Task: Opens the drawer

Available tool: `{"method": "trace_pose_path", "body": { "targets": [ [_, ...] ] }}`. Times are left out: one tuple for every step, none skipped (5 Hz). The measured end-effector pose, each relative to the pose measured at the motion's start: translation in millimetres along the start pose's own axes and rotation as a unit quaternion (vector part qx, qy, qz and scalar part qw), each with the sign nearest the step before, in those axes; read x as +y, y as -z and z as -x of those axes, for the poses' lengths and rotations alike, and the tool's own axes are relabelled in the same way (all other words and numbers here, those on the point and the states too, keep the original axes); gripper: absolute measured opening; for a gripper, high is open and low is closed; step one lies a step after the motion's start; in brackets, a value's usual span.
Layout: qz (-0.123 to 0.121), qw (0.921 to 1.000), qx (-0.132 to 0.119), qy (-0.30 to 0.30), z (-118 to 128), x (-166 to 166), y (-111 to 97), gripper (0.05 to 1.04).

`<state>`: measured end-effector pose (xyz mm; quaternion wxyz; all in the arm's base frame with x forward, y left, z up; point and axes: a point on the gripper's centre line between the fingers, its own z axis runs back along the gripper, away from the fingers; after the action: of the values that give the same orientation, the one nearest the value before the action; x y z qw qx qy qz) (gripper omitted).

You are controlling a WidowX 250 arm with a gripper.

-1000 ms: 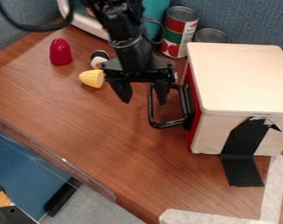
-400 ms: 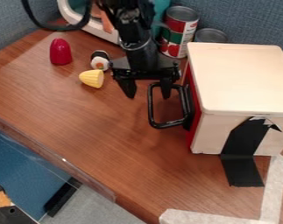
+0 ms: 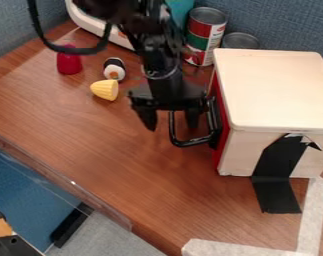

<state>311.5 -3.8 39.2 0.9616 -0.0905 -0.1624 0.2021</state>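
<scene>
A black two-finger gripper (image 3: 170,123) hangs fingers-down in the middle of the upper half, its jaws parted with a wide gap. The outer bar of a black, squared loop handle (image 3: 190,143) shows in that gap: one finger (image 3: 148,119) is on the open-table side of the bar, the other (image 3: 192,119) appears over the loop's opening. Whether either finger touches the handle, I cannot tell.

The handle sticks out from the red drawer front (image 3: 222,150), which lies against the left side of a pale wooden box (image 3: 277,92); the drawer looks closed. The box stands at the right of the view. Black tape (image 3: 277,192) runs down its near side onto the brown wood-grain table (image 3: 130,160).

Above the gripper, the black robot arm (image 3: 160,55) comes in from the top edge, a thick black cable (image 3: 73,50) looping to its left. Behind the arm's right side stands a red, green and white tin can (image 3: 206,37), and just beside it, behind the box, a second can with a silvery lid (image 3: 240,40).

Left of the arm are a yellow ridged toy piece (image 3: 105,90) on its side, a small black-and-white round toy (image 3: 114,70) near it, and a glossy red dome-shaped object (image 3: 69,64), partly behind the cable. Off-white tape (image 3: 314,215) marks the table's near right corner. Blue-grey fabric panels (image 3: 280,22) rise behind everything.
</scene>
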Motion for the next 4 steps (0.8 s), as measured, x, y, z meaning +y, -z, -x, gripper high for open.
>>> {"method": "trace_pose_path", "body": {
  "targets": [
    [-0.01,0.9999,-0.001,-0.005,2.5,0.2,9.0,0.683],
    [-0.015,0.9999,-0.006,-0.006,1.5,1.7,12.0,0.37],
    [-0.016,0.9997,-0.01,-0.017,3.2,3.9,12.7,0.188],
    [-0.016,0.9993,-0.01,-0.033,6.2,12.4,11.4,0.167]
  ]
}}
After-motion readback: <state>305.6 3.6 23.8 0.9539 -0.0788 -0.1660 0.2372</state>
